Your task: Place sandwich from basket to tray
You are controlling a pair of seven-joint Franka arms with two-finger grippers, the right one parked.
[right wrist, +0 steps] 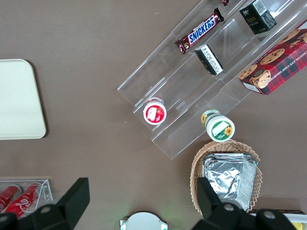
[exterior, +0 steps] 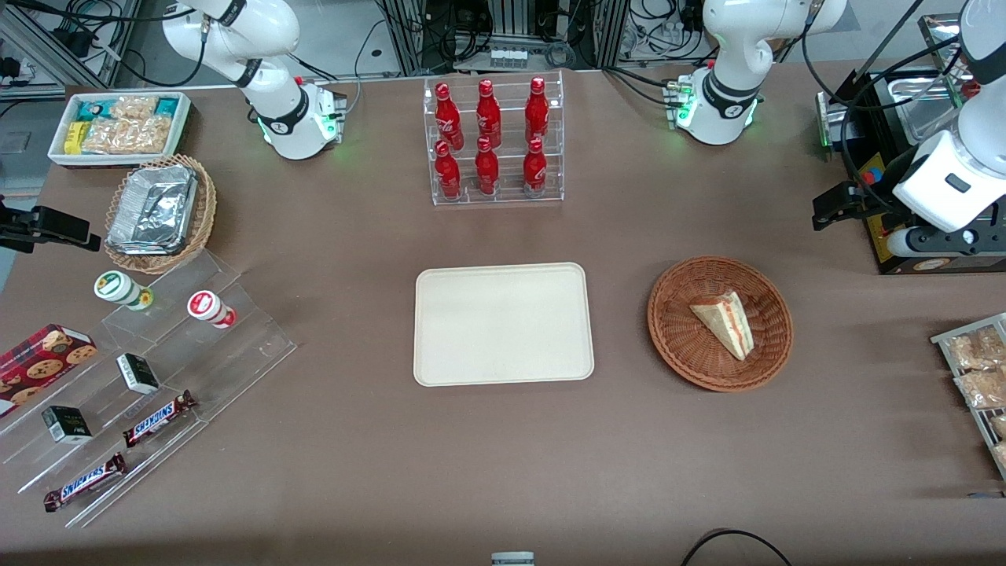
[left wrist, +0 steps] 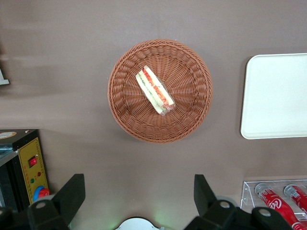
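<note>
The left arm's gripper [left wrist: 139,201] hangs high above the counter [exterior: 503,472] with its two dark fingers [left wrist: 72,194] spread wide, nothing between them and touching nothing. In the front view it sits toward the working arm's end of the counter, farther from the camera than the basket [exterior: 682,334] and up beside a black machine.

One sandwich [exterior: 726,322] is lying in the one reddish-brown basket, roughly in the middle, with the red and green filling showing along its cut edge [left wrist: 154,89]. One cream tray [exterior: 503,324] sits flat on the counter just beside the basket, not touching it, with a gap of bare counter between them.

Counting the rest: six red soda bottles [exterior: 487,137] stand in a clear rack, farther from the camera than the tray. Toward the parked arm's end there are two Snickers bars [exterior: 159,417] on a clear stepped stand, plus a lighter wicker basket holding foil containers [exterior: 153,208].
</note>
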